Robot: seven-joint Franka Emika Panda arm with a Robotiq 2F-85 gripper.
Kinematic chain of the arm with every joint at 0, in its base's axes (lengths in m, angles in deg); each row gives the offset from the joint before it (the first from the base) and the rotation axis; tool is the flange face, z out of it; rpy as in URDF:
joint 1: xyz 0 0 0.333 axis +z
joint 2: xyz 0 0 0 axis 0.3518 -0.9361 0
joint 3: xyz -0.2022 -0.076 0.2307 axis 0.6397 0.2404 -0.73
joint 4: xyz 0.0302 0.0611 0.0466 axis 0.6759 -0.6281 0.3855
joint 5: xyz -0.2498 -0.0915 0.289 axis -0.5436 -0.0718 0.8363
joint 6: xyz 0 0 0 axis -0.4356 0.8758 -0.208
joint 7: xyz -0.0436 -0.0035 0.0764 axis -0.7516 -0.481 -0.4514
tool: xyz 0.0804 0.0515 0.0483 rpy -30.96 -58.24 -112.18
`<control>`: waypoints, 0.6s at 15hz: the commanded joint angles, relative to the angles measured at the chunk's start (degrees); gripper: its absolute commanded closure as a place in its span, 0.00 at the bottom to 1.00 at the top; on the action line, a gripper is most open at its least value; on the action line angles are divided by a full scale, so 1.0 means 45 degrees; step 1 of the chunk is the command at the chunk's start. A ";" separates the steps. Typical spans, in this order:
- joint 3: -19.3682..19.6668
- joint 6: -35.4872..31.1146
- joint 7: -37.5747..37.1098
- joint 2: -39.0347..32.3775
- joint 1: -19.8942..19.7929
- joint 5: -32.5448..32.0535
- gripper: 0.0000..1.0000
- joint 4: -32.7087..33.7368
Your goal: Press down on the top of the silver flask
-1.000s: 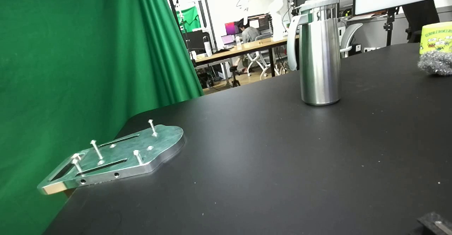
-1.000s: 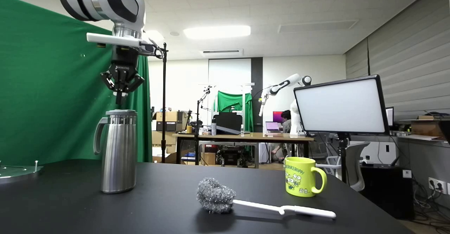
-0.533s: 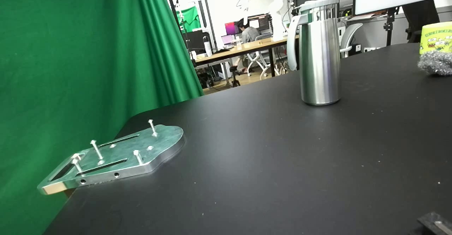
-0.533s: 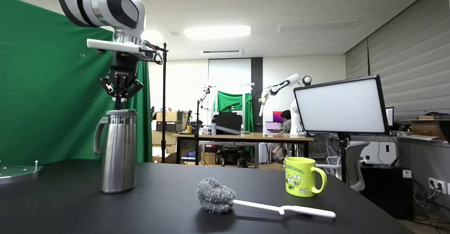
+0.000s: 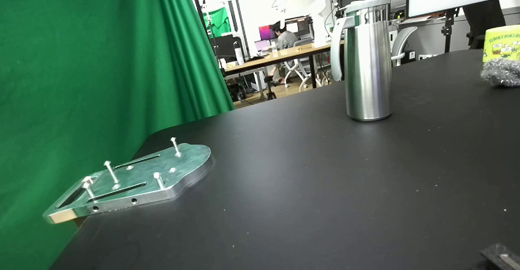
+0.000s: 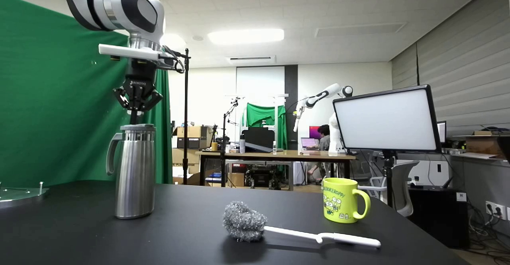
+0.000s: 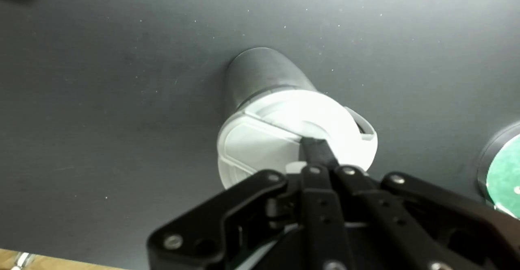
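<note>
1. The gripper (image 6: 134, 117) points down with its two fingers held together, tips at the lid (image 7: 260, 148) of the silver flask (image 6: 135, 173); they look to be touching it, near the middle.
2. The silver flask stands upright beneath, on the left of the black table (image 6: 187, 205) in an exterior view, its handle (image 6: 111, 153) to the left.
3. The robot arm (image 6: 131, 8) is above, at the left.
4. Right of the flask and nearer, a scrubbing brush (image 6: 287, 232) lies with its silvery head left and white grip right.
5. A yellow-green mug (image 6: 338, 199) stands upright beyond the brush's grip.
6. A pegged greenish plate (image 5: 142, 172) sits at the table's left edge, in both exterior views.
7. Farther out are a green curtain (image 6: 59, 117) on the left and a far wooden desk (image 6: 287, 156).
</note>
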State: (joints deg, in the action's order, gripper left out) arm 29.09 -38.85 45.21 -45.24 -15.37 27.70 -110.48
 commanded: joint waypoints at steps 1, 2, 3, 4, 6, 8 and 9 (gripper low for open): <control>-0.0066 -0.0072 -0.0044 -0.0123 0.0027 -0.0167 1.00 0.0179; -0.0096 -0.0065 -0.0083 -0.0111 0.0048 -0.0167 1.00 0.0279; -0.0127 -0.0016 -0.0104 -0.0140 0.0067 -0.0150 1.00 0.0373; -0.0161 -0.0028 -0.0134 -0.0164 0.0095 -0.0173 1.00 0.0422; -0.0215 -0.0007 -0.0225 -0.0210 0.0143 -0.0290 1.00 0.0490; -0.0264 -0.0029 -0.0219 -0.0232 0.0165 -0.0338 1.00 0.0533; -0.0278 -0.0033 -0.0221 -0.0256 0.0172 -0.0385 1.00 0.0567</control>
State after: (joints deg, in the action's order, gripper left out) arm 27.98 -39.22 45.22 -45.43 -14.87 27.29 -109.74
